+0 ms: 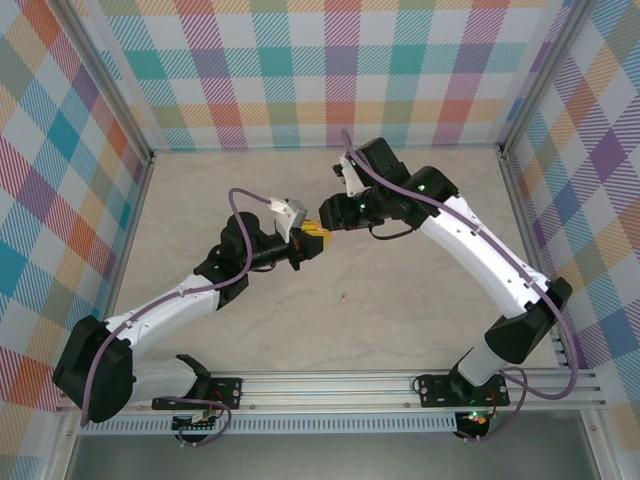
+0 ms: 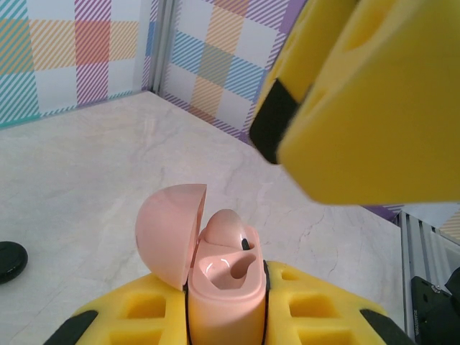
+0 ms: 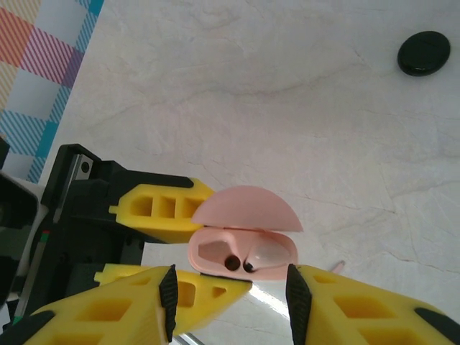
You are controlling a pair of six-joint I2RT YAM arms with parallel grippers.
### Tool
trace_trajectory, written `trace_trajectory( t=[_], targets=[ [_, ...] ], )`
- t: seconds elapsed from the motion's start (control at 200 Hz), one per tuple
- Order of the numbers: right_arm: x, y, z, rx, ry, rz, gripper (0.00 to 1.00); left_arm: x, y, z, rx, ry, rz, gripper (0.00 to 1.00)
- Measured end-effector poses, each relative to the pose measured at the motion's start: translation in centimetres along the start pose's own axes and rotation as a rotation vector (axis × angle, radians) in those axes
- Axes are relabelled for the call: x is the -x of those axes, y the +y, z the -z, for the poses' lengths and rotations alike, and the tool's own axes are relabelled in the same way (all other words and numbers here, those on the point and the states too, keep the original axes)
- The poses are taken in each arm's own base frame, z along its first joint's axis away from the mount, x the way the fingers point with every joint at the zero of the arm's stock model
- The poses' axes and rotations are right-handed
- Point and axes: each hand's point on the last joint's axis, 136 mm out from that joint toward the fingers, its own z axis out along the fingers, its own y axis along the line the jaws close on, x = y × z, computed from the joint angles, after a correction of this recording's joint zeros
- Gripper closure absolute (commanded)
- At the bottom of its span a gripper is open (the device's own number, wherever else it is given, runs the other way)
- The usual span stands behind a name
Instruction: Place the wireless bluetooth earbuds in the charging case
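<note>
My left gripper [image 2: 226,302] is shut on the pink charging case [image 2: 224,287] and holds it upright with the domed lid [image 2: 169,231] swung open. One pale pink earbud [image 2: 224,228] sits in the far slot, and the near slot [image 2: 228,269] is hollow. In the right wrist view the charging case [image 3: 243,253] lies just beyond my right gripper [image 3: 228,302], which is open with nothing between its pads. The right gripper's yellow fingers [image 2: 374,115] hang above and to the right of the case. In the top view the left gripper [image 1: 312,240] and the right gripper [image 1: 335,214] meet above the table's middle.
A round black puck [image 3: 424,53] lies on the marble table [image 3: 287,108], apart from the grippers; it also shows as a dark disc [image 2: 11,260] at the left edge. A small pink piece [image 3: 336,266] lies on the table beside the case. Checked walls [image 1: 320,70] enclose the area.
</note>
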Motion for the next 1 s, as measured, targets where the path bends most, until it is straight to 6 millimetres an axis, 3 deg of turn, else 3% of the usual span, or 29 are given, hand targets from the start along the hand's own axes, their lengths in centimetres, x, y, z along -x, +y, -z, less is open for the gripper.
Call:
trace_trajectory(
  t=[0.15, 0.265, 0.48, 0.825, 1.0],
  targets=[
    [-0.1, -1.6, 1.2, -0.042, -0.039, -0.025, 0.54, 0.0, 0.0, 0.0, 0.001, -0.001, 0.0, 0.92],
    [-0.7, -4.5, 1.9, -0.101, -0.058, -0.075, 0.54, 0.3, -0.2, 0.2, -0.002, -0.007, 0.003, 0.92],
    [-4.2, -10.1, 1.8, -0.207, -0.014, -0.176, 0.53, 1.5, -1.3, 0.9, -0.037, -0.033, 0.0, 0.92],
    [-14.1, -12.4, -6.6, -0.157, 0.307, -0.283, 0.55, 4.3, -3.5, 3.7, -0.048, -0.051, -0.015, 0.92],
    [-15.6, -11.3, -10.1, -0.115, 0.383, -0.29, 0.59, 4.7, -4.2, 5.4, -0.031, -0.049, -0.019, 0.92]
  ],
)
